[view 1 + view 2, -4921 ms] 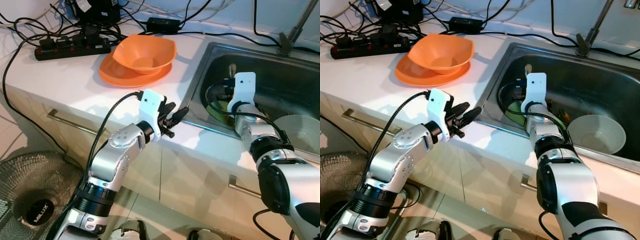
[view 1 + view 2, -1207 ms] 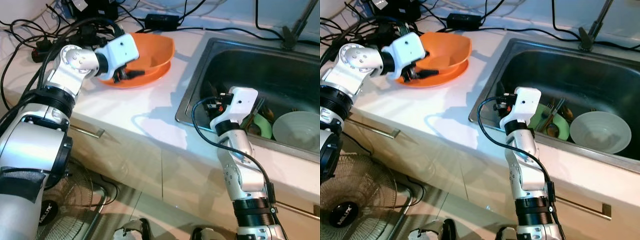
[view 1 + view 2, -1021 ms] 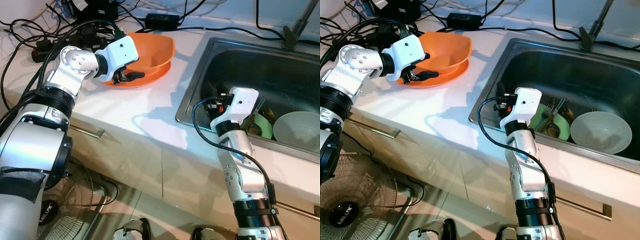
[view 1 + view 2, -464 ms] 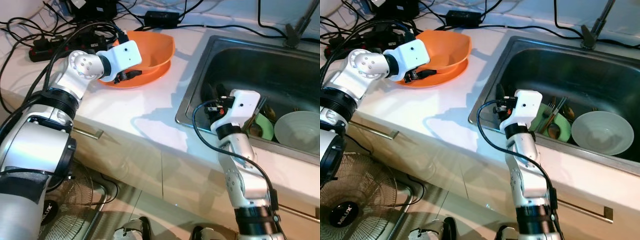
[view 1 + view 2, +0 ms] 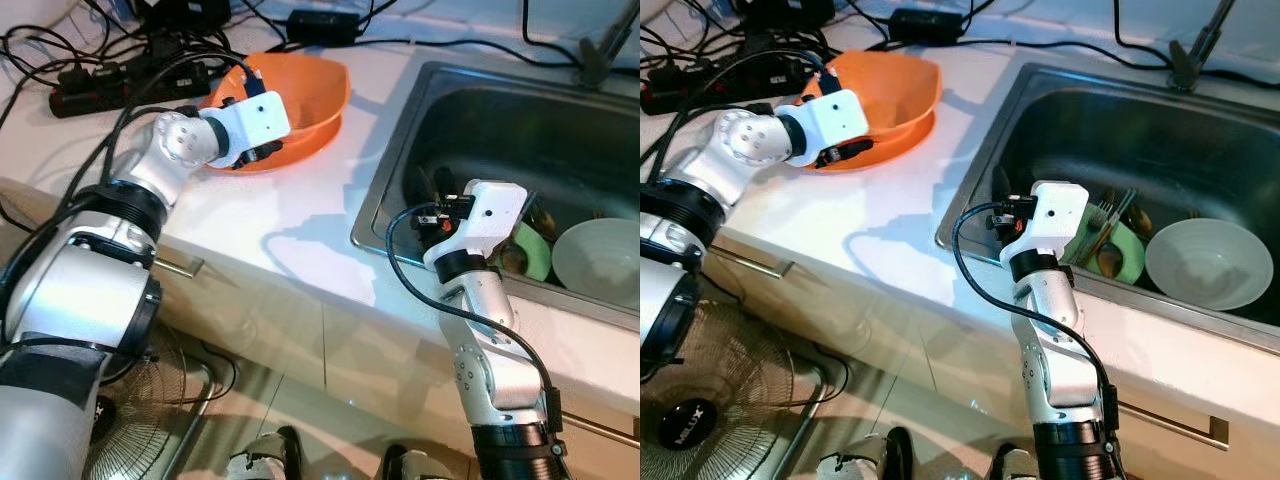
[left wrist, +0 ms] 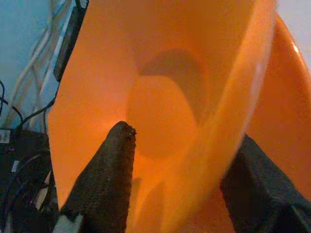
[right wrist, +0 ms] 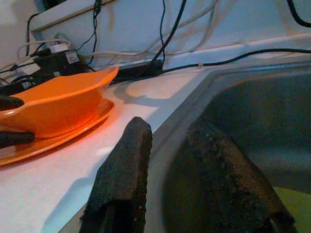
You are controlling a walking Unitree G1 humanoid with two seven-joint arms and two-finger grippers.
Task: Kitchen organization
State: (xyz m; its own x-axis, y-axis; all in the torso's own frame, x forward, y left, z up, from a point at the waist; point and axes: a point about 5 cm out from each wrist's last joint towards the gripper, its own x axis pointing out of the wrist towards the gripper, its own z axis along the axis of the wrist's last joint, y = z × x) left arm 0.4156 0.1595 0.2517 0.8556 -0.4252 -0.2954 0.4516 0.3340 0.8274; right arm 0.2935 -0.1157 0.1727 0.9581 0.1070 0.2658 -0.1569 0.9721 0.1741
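An orange bowl [image 5: 295, 95] sits in an orange plate [image 5: 278, 160] on the white counter, left of the sink [image 5: 470, 110]. My left gripper [image 5: 262, 152] is at the bowl's near rim and is open. In the left wrist view its fingers straddle the bowl's wall [image 6: 194, 73], one fingertip [image 6: 119, 141] inside and the other below, against the plate. My right gripper [image 5: 998, 195] hovers at the sink's left edge; the right wrist view shows its fingers [image 7: 126, 170] slightly apart with nothing between them. In the sink lie a white bowl [image 5: 600, 265], a green plate [image 5: 532, 252] and utensils [image 5: 1108, 228].
A black power strip [image 5: 100, 95] and tangled cables lie at the counter's back left. The faucet base [image 5: 598, 55] stands behind the sink. Below the counter are drawer fronts with a handle [image 5: 178, 266], and a floor fan [image 5: 690, 420] at the lower left.
My left gripper went from in front of the counter edge up to the orange bowl and slid over its rim. My right gripper drew back from the sink's inside to its left edge.
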